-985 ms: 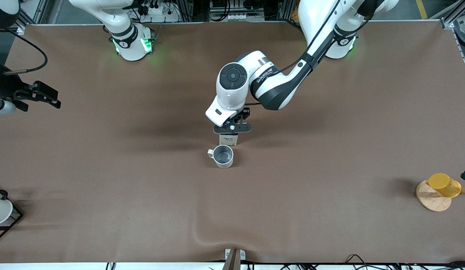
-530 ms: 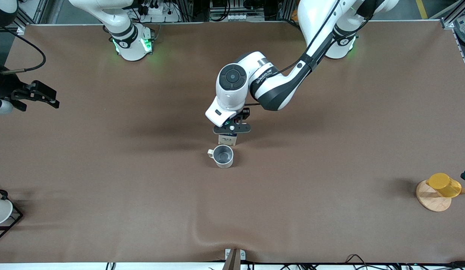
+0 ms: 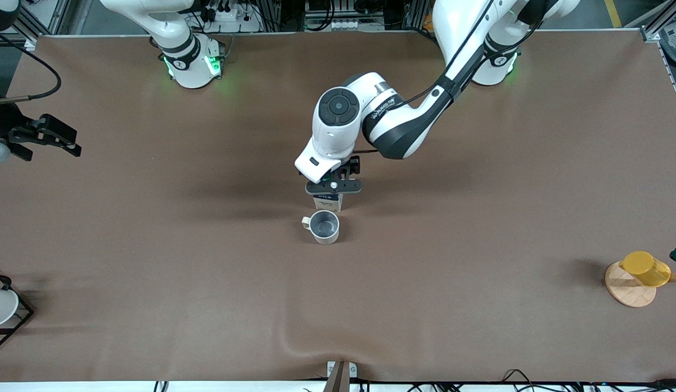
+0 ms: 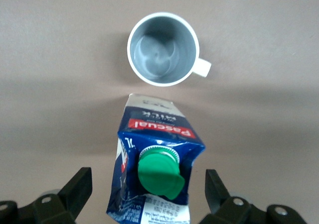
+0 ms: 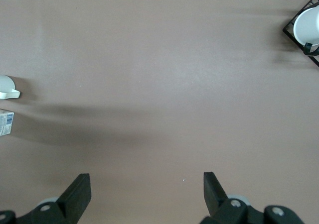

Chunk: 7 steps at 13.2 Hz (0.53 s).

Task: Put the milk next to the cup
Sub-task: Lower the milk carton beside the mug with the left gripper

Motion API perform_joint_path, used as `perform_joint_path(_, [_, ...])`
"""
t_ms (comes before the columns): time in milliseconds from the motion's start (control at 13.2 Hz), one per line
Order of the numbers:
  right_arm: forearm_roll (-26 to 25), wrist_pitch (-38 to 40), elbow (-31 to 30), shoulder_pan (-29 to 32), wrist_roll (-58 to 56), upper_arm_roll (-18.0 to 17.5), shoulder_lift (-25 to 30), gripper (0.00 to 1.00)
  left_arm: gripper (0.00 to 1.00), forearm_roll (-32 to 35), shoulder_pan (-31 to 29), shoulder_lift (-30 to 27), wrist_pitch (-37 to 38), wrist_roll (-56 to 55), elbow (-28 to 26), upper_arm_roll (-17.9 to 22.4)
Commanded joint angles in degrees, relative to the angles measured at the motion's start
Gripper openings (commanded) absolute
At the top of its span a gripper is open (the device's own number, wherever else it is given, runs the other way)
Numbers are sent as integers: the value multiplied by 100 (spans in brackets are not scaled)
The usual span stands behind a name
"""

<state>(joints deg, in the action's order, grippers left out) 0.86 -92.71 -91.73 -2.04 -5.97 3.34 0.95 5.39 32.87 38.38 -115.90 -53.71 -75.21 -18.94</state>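
Two grippers show, both with fingers spread. The left gripper (image 4: 147, 191) straddles the milk carton (image 4: 155, 171) at centre frame without touching it, so it has let go; the carton stands on the table (image 3: 479, 228) just above the grey mug (image 3: 323, 227), which suits the goal. The right gripper (image 5: 144, 194), upper left in the front view, waits over bare table.
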Motion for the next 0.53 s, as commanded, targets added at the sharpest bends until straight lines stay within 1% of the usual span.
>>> perform_joint_path(0, [72,104,68,107,17,-70,37,100,100,77,-175,-435,93,-87,-28,49])
perform_joint_path(152, [116,95,77,107,17,-70,19,100,100,85,-473,-725,399,-34,-28,49])
perform_joint_path(227, [142,95,77,107,17,-62,19,100,100,85,-745,-944,532,-34,-28,40])
perform_joint_path(303, [143,95,85,107,17,-62,19,100,100,51,-1000,-1173,629,-112,-63,-4])
perform_joint_path(455, [134,104,173,107,8,-62,19,100,100,129,-1291,-1507,840,-288,-143,48])
